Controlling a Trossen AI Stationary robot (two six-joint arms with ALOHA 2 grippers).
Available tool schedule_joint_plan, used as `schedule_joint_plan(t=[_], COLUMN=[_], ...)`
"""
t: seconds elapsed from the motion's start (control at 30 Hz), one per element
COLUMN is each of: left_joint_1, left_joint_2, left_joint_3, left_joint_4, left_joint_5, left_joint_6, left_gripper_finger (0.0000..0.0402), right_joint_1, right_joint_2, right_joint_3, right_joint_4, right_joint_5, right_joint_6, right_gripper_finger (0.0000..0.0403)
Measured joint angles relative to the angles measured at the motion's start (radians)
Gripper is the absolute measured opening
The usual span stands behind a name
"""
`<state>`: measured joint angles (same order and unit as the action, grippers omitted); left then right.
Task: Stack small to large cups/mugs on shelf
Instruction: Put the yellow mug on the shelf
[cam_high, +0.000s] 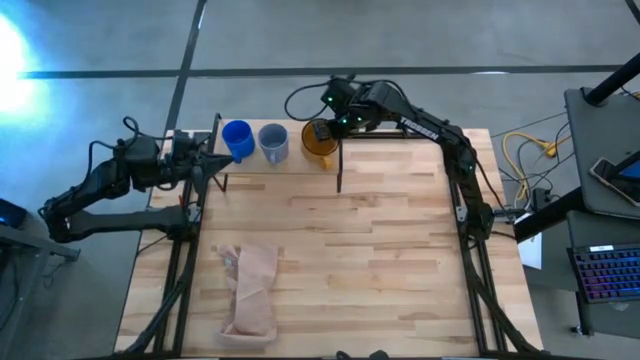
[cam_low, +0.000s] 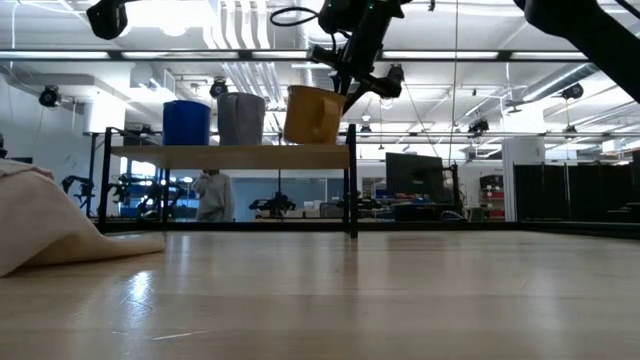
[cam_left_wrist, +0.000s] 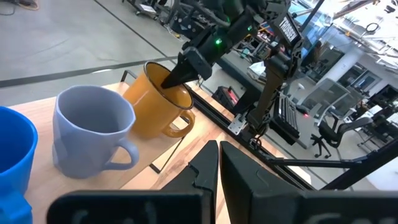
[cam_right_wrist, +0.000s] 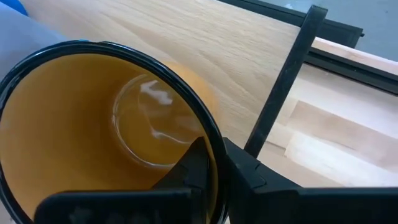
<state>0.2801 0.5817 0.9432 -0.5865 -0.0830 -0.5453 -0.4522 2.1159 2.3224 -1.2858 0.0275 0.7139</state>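
Three mugs stand in a row on the pale wooden shelf (cam_high: 292, 168) at the table's far side: the small blue mug (cam_high: 238, 139) on the left, the grey-blue mug (cam_high: 273, 143) in the middle, the amber mug (cam_high: 318, 140) on the right. My right gripper (cam_high: 335, 126) is shut on the amber mug's rim. The amber mug leans over in the low view (cam_low: 312, 115). My left gripper (cam_high: 212, 160) is shut and empty at the shelf's left end, just left of the blue mug. My right gripper pinches the amber mug's rim (cam_right_wrist: 216, 144), one finger (cam_right_wrist: 189, 165) inside the mug and one (cam_right_wrist: 252, 171) outside. The fingers slant down from above and from the table's right. The mug is tilted just over the shelf board (cam_low: 230, 157); whether its base touches, I cannot tell.
A crumpled beige cloth (cam_high: 250, 290) lies on the plank tabletop at the near left. The shelf's black post (cam_high: 340, 168) stands at its right end, close to the amber mug. A person (cam_low: 212, 195) stands far off in the room behind.
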Motion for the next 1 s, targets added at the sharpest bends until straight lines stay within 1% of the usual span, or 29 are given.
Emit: schedule_joint_plan(t=[0.23, 0.53, 1.0], left_joint_1=[0.0, 0.0, 0.0], left_joint_2=[-0.01, -0.009, -0.013], left_joint_3=[-0.001, -0.001, -0.001], left_joint_4=[0.0, -0.001, -0.008], left_joint_5=[0.0, 0.0, 0.0], left_joint_6=[0.0, 0.0, 0.0], left_gripper_finger=[0.0002, 0.0002, 0.0002], right_joint_1=[0.0, 0.0, 0.0], right_joint_2=[-0.003, -0.002, -0.002], right_joint_3=[-0.032, -0.019, -0.017], right_joint_4=[0.015, 0.044, 0.047], right_joint_5=[-0.001, -0.001, -0.002], right_joint_6=[0.012, 0.016, 0.011], right_gripper_finger=[0.0022, 0.0025, 0.0092])
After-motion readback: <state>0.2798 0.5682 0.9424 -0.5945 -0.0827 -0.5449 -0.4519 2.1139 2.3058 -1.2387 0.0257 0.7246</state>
